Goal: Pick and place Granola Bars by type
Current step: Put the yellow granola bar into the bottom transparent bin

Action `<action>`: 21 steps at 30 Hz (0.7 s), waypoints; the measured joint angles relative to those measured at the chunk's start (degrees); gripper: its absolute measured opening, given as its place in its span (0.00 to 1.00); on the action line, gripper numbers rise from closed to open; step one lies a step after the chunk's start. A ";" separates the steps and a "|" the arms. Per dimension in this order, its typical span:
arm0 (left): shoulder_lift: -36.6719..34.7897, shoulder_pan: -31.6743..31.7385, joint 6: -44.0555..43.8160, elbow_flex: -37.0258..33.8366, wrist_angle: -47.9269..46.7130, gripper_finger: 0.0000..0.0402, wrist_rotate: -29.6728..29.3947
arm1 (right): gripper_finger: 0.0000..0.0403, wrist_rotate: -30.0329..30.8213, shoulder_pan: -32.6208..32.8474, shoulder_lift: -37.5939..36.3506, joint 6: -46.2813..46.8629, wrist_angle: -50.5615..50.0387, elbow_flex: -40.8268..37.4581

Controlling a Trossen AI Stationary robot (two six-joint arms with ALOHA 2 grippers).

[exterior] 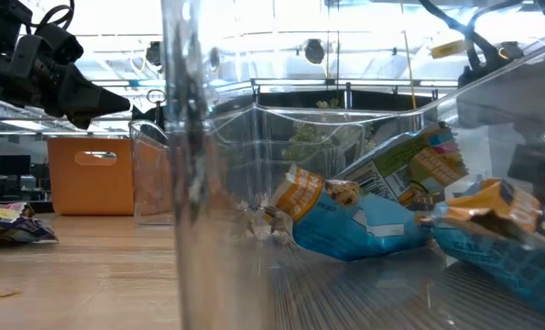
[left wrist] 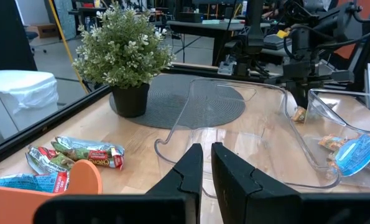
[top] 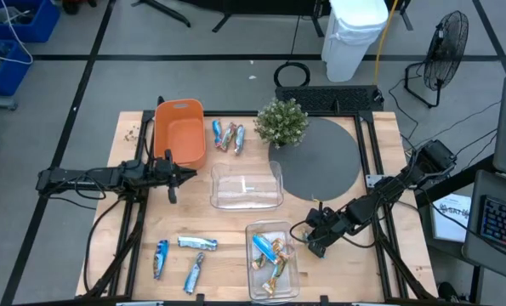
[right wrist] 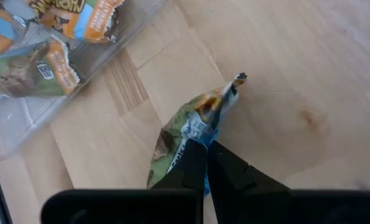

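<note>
Several foil-wrapped granola bars lie about. Blue-and-silver ones [top: 184, 255] rest on the wood near the table's left near corner. A reddish and blue group [top: 227, 136] lies beside the orange bin [top: 179, 132]. More bars [top: 270, 255] fill the near clear bin [top: 272, 289]. My right gripper [top: 315, 244] hovers just right of that bin, shut on a green, blue and gold bar [right wrist: 194, 127]. My left gripper [left wrist: 207, 163] is shut and holds nothing, between the orange bin and the middle clear bin [top: 247, 185]. My right gripper pinches the green, blue and gold bar around its middle between its two fingers, coming from above and pointing down. Part of the bar reaches away from the fingertips toward the wood, its crimped end [right wrist: 237, 79] farthest out. Whether that end touches the table I cannot tell.
A potted plant [top: 282, 121] stands at the far edge of a round grey mat [top: 321, 157] right of the middle clear bin. The low view looks through the near bin's wall at bars [exterior: 364, 215] inside it. Bare wood lies right of the near bin.
</note>
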 joint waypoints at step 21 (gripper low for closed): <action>0.00 0.00 0.01 0.00 0.02 0.09 0.01 | 0.01 10.65 2.81 -7.83 4.18 -20.73 -0.13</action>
